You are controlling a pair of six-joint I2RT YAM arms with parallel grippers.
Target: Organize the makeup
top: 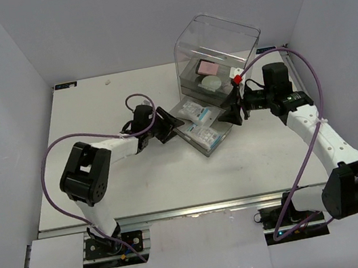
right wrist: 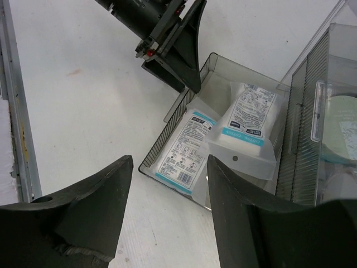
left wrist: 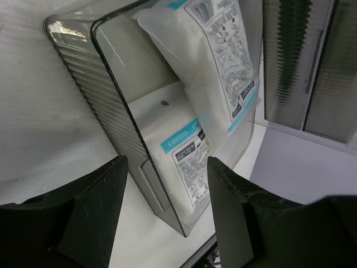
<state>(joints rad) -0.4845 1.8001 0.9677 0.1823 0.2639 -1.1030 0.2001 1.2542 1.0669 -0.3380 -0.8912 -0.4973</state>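
Note:
Two white-and-blue packets [top: 197, 123] lie in a grey drawer [top: 216, 144] pulled out in front of the clear box [top: 218, 41]. A pink palette [top: 208, 68] and a round pale compact [top: 212, 83] sit inside the box. My left gripper [top: 172, 127] is open and empty at the drawer's ribbed front wall [left wrist: 109, 106], with the packets [left wrist: 220, 61] just beyond it. My right gripper [top: 231, 113] is open and empty, above the drawer's right side; the packets [right wrist: 187, 148] lie below it. The brushes are out of view.
The box stands at the table's back right, with closed grey drawers [left wrist: 312, 61] behind the open one. In the right wrist view the left gripper [right wrist: 175, 42] is at the drawer's [right wrist: 167, 120] far corner. A metal rail [right wrist: 14, 111] runs along the table edge.

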